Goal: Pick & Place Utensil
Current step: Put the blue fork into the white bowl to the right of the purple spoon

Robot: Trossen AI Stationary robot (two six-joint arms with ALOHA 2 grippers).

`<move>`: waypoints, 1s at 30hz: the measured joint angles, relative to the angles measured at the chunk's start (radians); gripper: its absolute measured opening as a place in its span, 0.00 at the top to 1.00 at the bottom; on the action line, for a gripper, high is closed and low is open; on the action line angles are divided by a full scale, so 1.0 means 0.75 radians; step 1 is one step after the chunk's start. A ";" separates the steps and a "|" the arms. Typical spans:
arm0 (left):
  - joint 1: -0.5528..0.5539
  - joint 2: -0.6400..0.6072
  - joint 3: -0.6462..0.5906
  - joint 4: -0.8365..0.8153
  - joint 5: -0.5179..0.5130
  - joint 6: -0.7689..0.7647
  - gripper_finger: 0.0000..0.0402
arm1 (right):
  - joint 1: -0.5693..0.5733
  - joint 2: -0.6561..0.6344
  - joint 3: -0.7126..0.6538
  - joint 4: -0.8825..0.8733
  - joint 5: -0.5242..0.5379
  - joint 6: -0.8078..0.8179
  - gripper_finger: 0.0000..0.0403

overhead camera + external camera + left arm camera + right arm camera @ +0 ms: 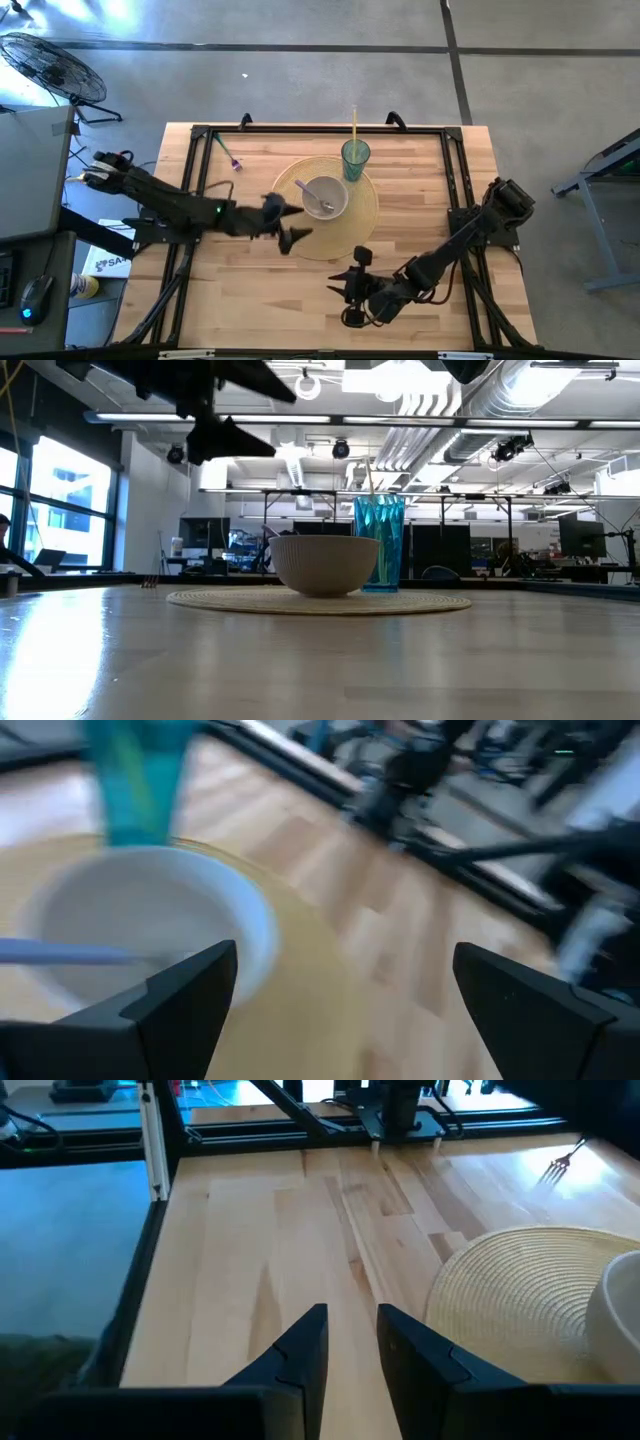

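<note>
A white bowl (pixel 322 196) stands on a round woven placemat (pixel 368 215), with a pale-handled utensil (pixel 312 194) lying in it. In the left wrist view the bowl (pixel 150 920) and the utensil's handle (pixel 60 953) show close ahead. My left gripper (pixel 286 223) hovers open above the placemat's left edge, just left of the bowl and touching nothing; the low view shows it raised (pixel 228 438). My right gripper (pixel 345 288) waits near the table's near edge with its fingers a narrow gap apart (pixel 352 1342).
A teal cup (pixel 355 159) holding a yellow stick stands at the placemat's far edge, behind the bowl (pixel 380 542). A green-handled fork (pixel 228 152) lies near the far left corner (pixel 560 1165). A black frame (pixel 200 135) runs round the table. Bare wood (pixel 240 290) lies toward the near left.
</note>
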 joint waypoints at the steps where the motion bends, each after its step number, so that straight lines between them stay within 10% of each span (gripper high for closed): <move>1: 0.034 -0.022 -0.001 -0.034 0.000 0.010 0.09 | 0.006 0.003 0.000 0.001 0.007 0.016 0.79; 8: 0.239 -0.184 0.022 -0.117 -0.007 0.141 0.09 | 0.084 0.022 0.001 -0.006 0.047 0.099 0.79; 15: 0.446 -0.280 0.279 -0.716 -0.012 0.138 0.09 | 0.144 0.022 0.001 0.000 0.104 0.123 0.79; 30: 0.928 -0.249 0.395 -1.413 0.060 -0.234 0.09 | 0.150 0.022 0.001 -0.002 0.150 0.087 0.79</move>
